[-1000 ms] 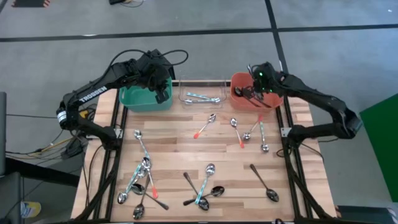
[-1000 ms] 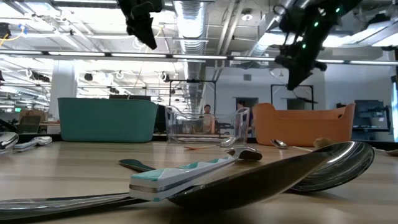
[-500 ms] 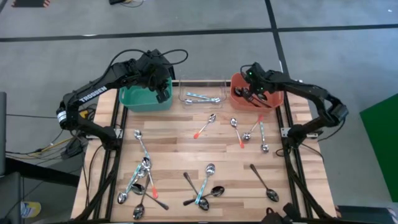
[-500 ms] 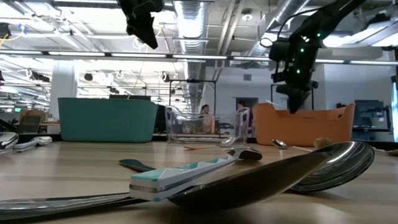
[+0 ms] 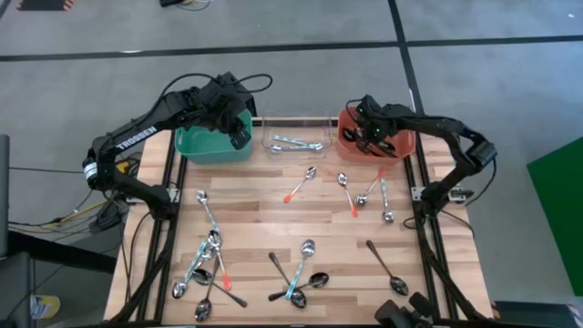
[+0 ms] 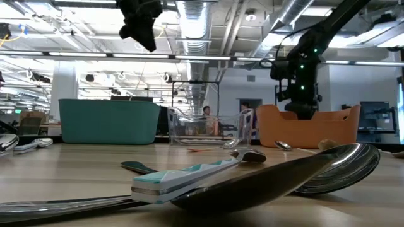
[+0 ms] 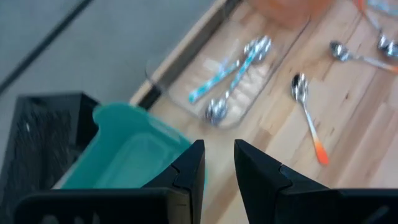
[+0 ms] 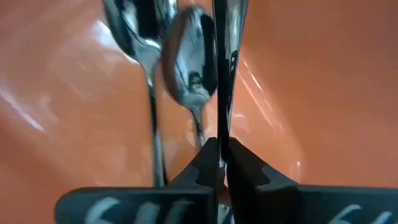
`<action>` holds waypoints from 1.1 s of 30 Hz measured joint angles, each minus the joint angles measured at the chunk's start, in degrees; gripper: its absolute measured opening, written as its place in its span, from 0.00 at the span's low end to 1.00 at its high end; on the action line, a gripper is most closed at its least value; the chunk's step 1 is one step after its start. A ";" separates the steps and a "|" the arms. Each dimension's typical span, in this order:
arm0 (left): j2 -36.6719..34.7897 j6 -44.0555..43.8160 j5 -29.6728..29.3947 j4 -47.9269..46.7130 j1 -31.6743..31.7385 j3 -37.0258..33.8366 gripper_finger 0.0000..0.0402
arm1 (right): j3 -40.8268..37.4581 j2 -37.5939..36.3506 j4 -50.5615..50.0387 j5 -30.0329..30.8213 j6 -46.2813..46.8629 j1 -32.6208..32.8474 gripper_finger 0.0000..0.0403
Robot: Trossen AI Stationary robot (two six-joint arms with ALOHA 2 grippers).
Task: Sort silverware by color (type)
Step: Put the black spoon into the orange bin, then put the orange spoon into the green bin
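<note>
Spoon — pinched in right gripper

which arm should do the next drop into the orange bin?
Right. Its gripper is shut on a dark-handled spoon down inside the orange plastic bin; the left gripper hangs empty above the teal plastic bin.

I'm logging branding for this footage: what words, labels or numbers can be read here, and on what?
"TROSSEN", white letters along the left arm in the high view.
Pale marks on the right gripper body in the right wrist view: too cropped and blurred to read.
Nothing legible on the bins, spoons or table.
</note>
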 joint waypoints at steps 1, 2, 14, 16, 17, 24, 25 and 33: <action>0.00 -0.71 0.00 -1.08 0.00 0.00 0.19 | 0.00 0.44 -0.08 0.71 -0.78 0.00 0.10; 0.00 -1.24 0.02 -1.95 0.00 0.00 0.19 | 0.00 0.68 -0.03 1.24 -1.60 0.00 0.11; -0.09 -5.45 0.39 -12.14 -1.41 -1.03 0.19 | 0.00 1.55 1.30 1.33 -2.82 -0.76 0.12; -0.07 -6.31 1.57 -14.84 -2.33 -2.66 0.19 | 0.00 1.55 0.45 1.33 -2.84 -0.74 0.12; -0.04 -6.68 2.14 -16.18 -2.94 -3.50 0.19 | 0.00 1.55 0.27 1.34 -2.84 -0.74 0.12; 0.00 -11.85 6.47 -18.45 -8.80 -7.57 0.19 | 0.00 1.55 0.05 1.71 -2.79 -0.72 0.15; -0.04 -13.05 6.78 -18.76 -9.78 -7.65 0.19 | 0.00 1.55 0.05 2.13 -2.79 -0.72 0.16; -0.04 -23.07 6.42 -18.81 -17.57 -7.67 0.19 | 0.00 1.54 0.45 4.32 -2.28 -0.72 0.25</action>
